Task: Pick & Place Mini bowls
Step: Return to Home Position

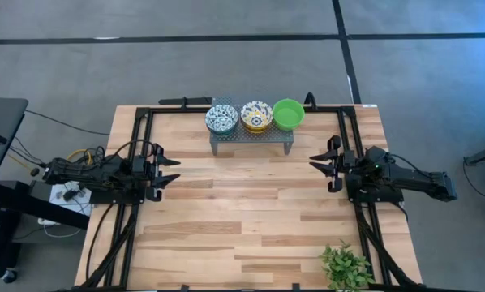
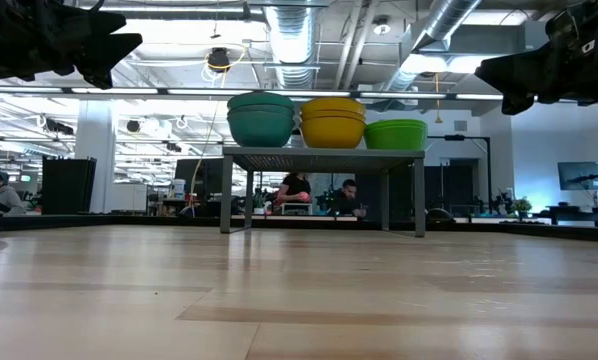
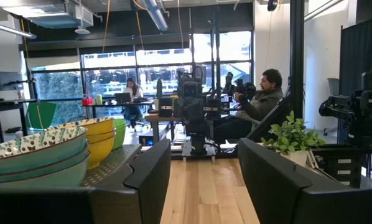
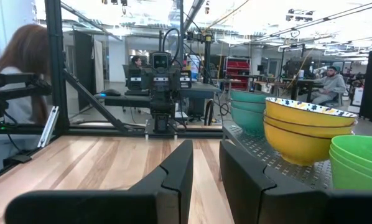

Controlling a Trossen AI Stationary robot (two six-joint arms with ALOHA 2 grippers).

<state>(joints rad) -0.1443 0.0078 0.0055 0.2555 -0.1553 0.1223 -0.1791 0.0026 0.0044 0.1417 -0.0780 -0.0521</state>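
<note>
Three stacks of mini bowls stand in a row on a small grey mesh stand [image 1: 251, 138] at the table's far middle: blue-and-white patterned [image 1: 221, 119], yellow patterned [image 1: 256, 116] and plain green [image 1: 289, 113]. In the low view they show as teal [image 2: 261, 119], yellow [image 2: 332, 120] and green [image 2: 396, 133] stacks. My left gripper [image 1: 171, 170] is open and empty at the left, level, pointing right. My right gripper [image 1: 318, 165] is open and empty at the right, pointing left.
A green leafy plant [image 1: 345, 267] stands at the table's near right edge. Black frame rails [image 1: 137, 146] run along the table's left, right and far sides. Bare wood lies between the two grippers. People sit in the room beyond the table [image 3: 260, 99].
</note>
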